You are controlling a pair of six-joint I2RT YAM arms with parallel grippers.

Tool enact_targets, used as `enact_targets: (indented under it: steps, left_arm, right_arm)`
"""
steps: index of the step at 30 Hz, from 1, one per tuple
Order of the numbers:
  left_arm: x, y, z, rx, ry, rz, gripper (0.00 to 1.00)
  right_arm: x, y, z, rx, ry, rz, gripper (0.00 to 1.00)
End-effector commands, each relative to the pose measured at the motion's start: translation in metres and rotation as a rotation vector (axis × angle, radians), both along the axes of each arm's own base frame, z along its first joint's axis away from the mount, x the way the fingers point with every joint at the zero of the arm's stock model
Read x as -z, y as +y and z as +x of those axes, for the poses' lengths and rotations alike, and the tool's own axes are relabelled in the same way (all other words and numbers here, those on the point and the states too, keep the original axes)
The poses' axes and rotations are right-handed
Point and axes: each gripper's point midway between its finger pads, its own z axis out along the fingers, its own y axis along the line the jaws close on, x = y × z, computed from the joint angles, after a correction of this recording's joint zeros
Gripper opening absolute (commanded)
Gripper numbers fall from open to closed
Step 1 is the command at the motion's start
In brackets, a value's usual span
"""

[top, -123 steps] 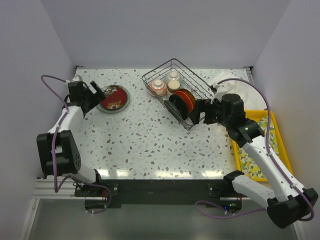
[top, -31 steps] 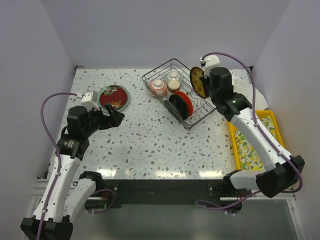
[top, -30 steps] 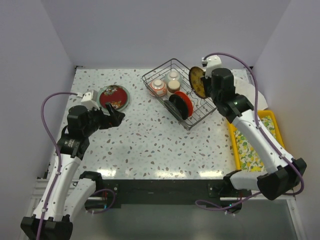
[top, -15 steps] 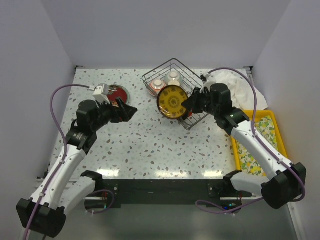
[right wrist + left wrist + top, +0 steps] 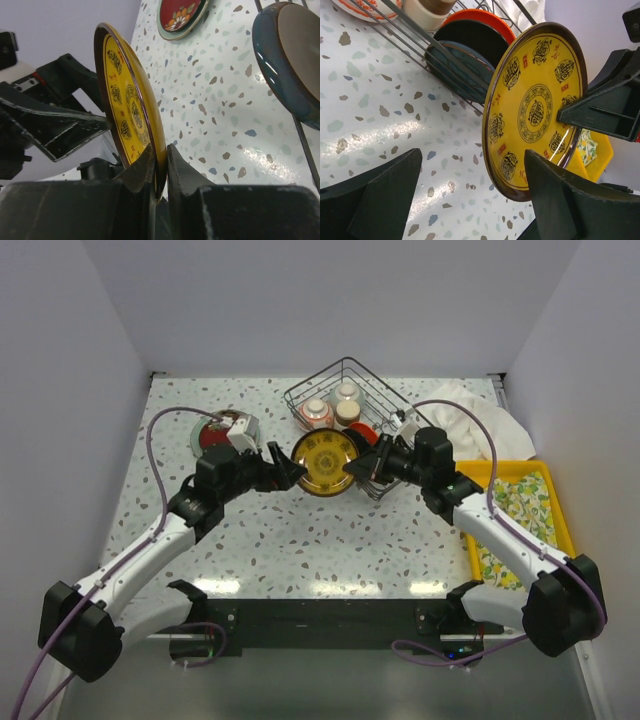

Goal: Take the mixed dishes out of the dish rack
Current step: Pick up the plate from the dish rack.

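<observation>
Yellow plate (image 5: 535,107) shifted beside dish rack (image 5: 385,400), dark-rimmed, medallion-patterned, right fingers (image 5: 187,172) pinching rim, left fingers (image 5: 390,195) wide, probably untouching.

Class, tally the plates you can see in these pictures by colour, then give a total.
yellow plate: 1
red floral plate: 1
pale green plate: 1
orange-red plate: 1
black plate: 1
teal plate: 1
Total: 6 plates
</observation>
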Motion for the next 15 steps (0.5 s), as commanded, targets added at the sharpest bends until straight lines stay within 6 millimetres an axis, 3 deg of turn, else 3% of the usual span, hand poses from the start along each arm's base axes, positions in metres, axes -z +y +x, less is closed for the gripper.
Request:
enact_targets:
  steps: [1,5,15]
  left_arm:
    - [-0.008,-0.008,0.007,-0.045,-0.029,-0.128,0.84]
    - [0.005,-0.005,0.006,-0.084,0.003,-0.177,0.69]
    - [0.008,-0.015,0.006,-0.056,0.034,-0.245,0.41]
  right_arm:
    - [-0.026,0.012,-0.002,-0.042,-0.053,0.104,0.0]
    - [-0.024,0.012,-0.002,-0.041,-0.05,0.107,0.0]
    - [-0.018,0.013,-0.001,-0.04,-0.028,0.112,0.0]
